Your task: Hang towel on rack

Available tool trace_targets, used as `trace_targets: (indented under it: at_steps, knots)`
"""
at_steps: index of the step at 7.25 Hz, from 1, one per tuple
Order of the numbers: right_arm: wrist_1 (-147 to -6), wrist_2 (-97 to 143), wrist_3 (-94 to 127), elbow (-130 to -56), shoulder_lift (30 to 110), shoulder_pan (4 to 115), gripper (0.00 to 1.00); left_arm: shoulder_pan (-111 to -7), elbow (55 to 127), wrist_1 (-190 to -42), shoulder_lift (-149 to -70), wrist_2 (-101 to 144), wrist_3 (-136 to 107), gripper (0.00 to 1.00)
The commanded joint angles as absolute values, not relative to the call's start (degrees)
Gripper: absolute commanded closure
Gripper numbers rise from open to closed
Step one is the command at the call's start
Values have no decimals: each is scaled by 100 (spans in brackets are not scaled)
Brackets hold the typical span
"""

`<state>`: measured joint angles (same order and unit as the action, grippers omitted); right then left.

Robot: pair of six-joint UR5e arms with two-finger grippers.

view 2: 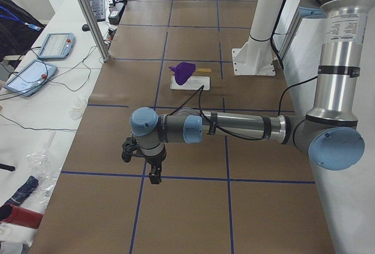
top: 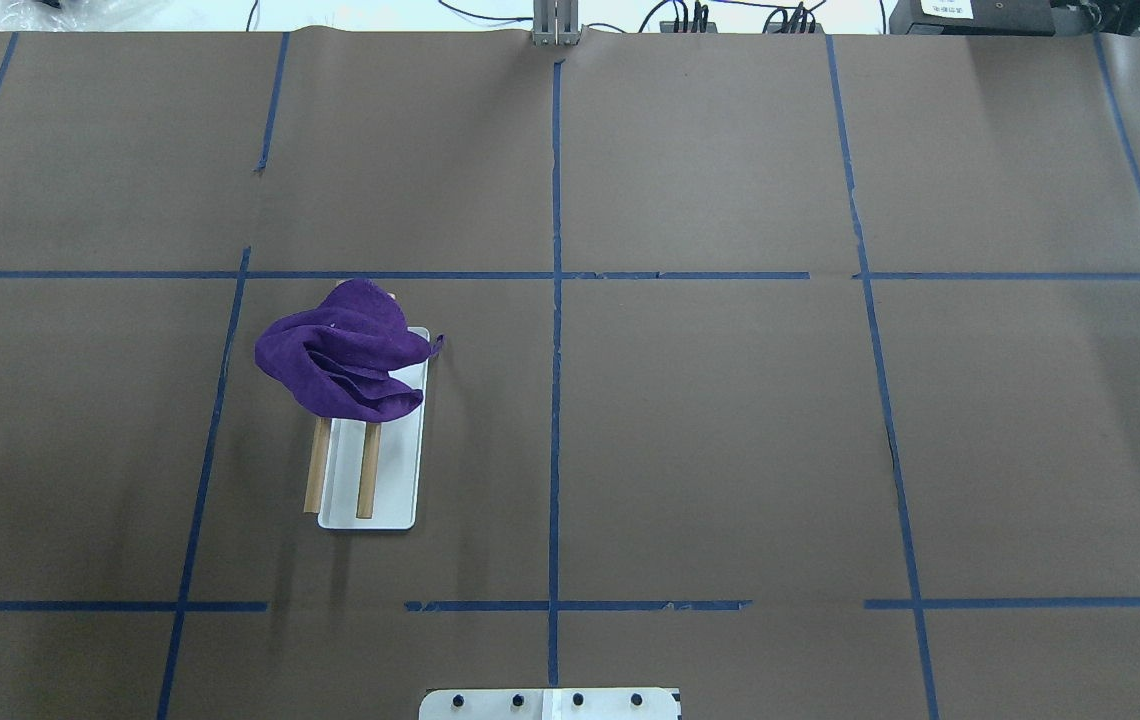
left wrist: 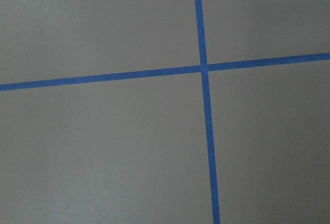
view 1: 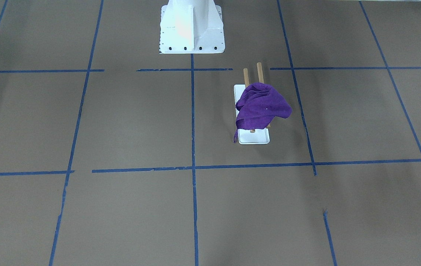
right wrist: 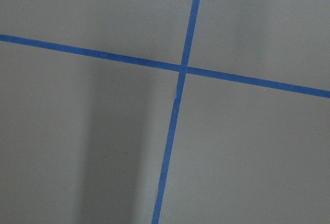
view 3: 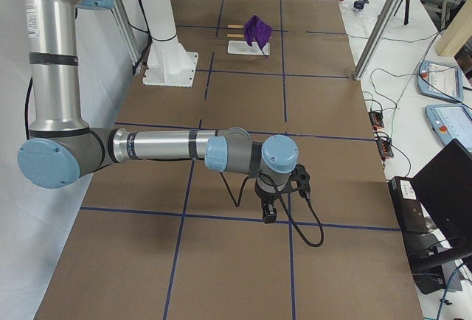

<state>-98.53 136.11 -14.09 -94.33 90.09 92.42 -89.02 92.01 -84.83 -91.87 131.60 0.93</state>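
A purple towel (view 1: 262,107) lies bunched over one end of the rack's two wooden rods (view 1: 259,72), above the rack's white base (view 1: 255,138). In the overhead view the towel (top: 345,350) covers the far end of the rack (top: 392,490). It also shows small in the side views (view 2: 183,71) (view 3: 257,31). My left gripper (view 2: 153,175) hangs over the table far from the rack, and I cannot tell if it is open or shut. My right gripper (view 3: 270,217) hangs over the opposite end of the table, and I cannot tell its state either. Both wrist views show only brown table and blue tape.
The large white pedestal (view 1: 192,29) stands at the robot's edge of the table. Blue tape lines (top: 555,300) cross the brown surface. An aluminium post (view 2: 88,14), tablets (view 2: 55,46) and cables lie beyond the far edge.
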Motion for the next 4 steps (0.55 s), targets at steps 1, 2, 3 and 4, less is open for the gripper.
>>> trace_targets:
  at_steps: [1, 2, 3, 4]
  knots:
    - [-9853, 13614, -1406, -9361, 9018, 9272, 0, -8903, 9255, -8490, -9193, 13358, -97, 0]
    - [-9853, 13614, -1406, -9317, 9052, 9272, 0, -8903, 9272, -8490, -9193, 13359, -97, 0]
    - [-9844, 13614, -1424, -9316, 9148, 9272, 0, -8903, 9281, -8490, -9193, 13359, -97, 0]
    - [-9844, 13614, -1415, -9316, 9149, 9281, 0, -8895, 9281, -8490, -9211, 13359, -97, 0]
